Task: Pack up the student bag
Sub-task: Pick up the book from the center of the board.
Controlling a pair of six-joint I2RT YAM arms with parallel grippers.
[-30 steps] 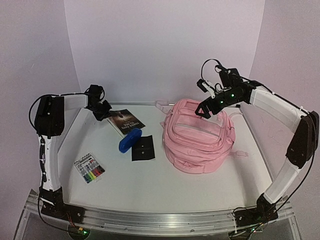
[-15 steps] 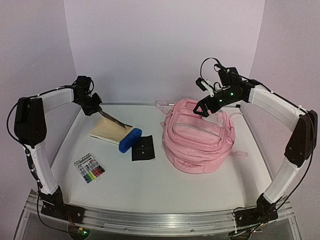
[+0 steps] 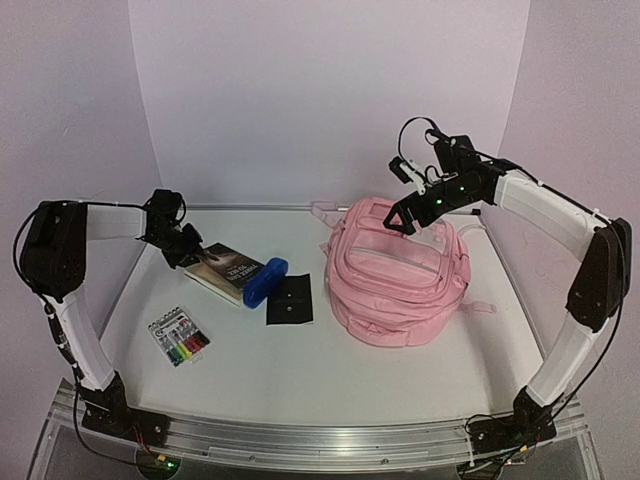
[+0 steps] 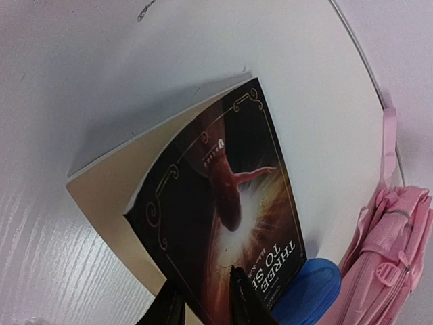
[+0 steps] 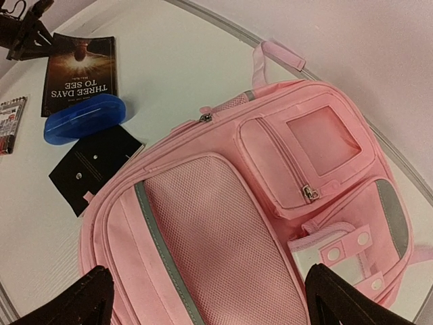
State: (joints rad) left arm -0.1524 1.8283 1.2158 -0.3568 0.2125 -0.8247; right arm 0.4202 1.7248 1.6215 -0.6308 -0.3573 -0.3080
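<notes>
student bag (image 3: 395, 272): pink backpack, laid flat on the right half of the desk (image 3: 300, 375), front pockets facing up, handle end toward the back wall; mesh panel and clear window pocket are seen in the right wrist view.
right fingers (image 5: 74, 298): spread wide, nothing held; hung above the bag's top end, not touching it.
left fingers (image 4: 245, 301): parted narrowly at the left side of the desk; the dark cover's edge is seen in the gap, no clamp on it is seen.
book (image 3: 226, 268): paperback titled "THREE DAYS TO SEE", laid cover-up on the desk left of the bag; beige page is exposed along one side under the cover.
blue case (image 3: 264, 281): oblong hard case, rested against the book's right edge.
black card (image 3: 288, 301): flat square, just beside the case, between it and the bag.
marker pack (image 3: 180, 338): coloured pens in a clear packet, set apart toward the near left.
</notes>
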